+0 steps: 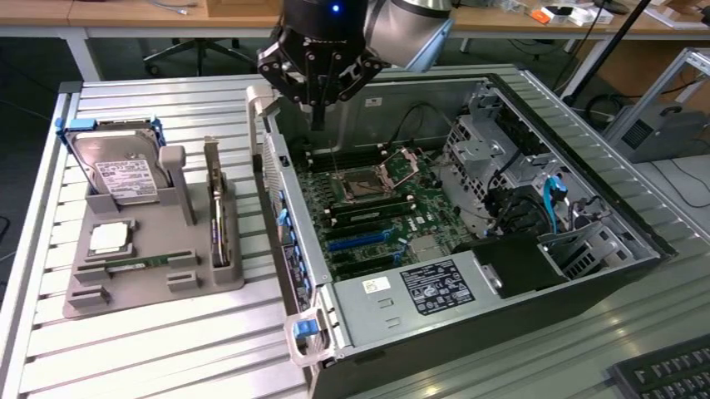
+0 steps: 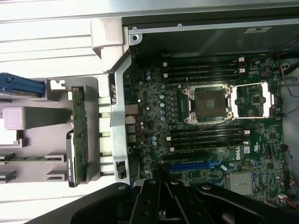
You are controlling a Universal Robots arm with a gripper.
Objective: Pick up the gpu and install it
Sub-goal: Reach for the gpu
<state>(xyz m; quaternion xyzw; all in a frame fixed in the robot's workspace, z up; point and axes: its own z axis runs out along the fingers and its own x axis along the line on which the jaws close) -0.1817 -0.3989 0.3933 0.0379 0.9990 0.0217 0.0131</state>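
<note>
The gpu (image 1: 216, 208) stands on its edge in a slot of the grey holder (image 1: 133, 295), at the exterior view's left of the open computer case. It is a thin green board with a black cooler on one face. In the wrist view the gpu (image 2: 78, 133) shows edge-on beside the case wall. My gripper (image 1: 318, 112) hangs above the rear corner of the case, over the motherboard (image 1: 377, 208) and apart from the gpu. Its fingers are shut together with nothing between them, and the gripper (image 2: 161, 203) is dark and closed in the wrist view.
The grey holder also carries a silver hard drive (image 1: 125, 176), a processor chip (image 1: 109, 238) and a memory stick (image 1: 139, 264). Inside the case are the CPU socket (image 2: 208, 103), a blue slot (image 2: 194, 165) and a power supply (image 1: 427, 287). A keyboard (image 1: 666, 374) lies nearby.
</note>
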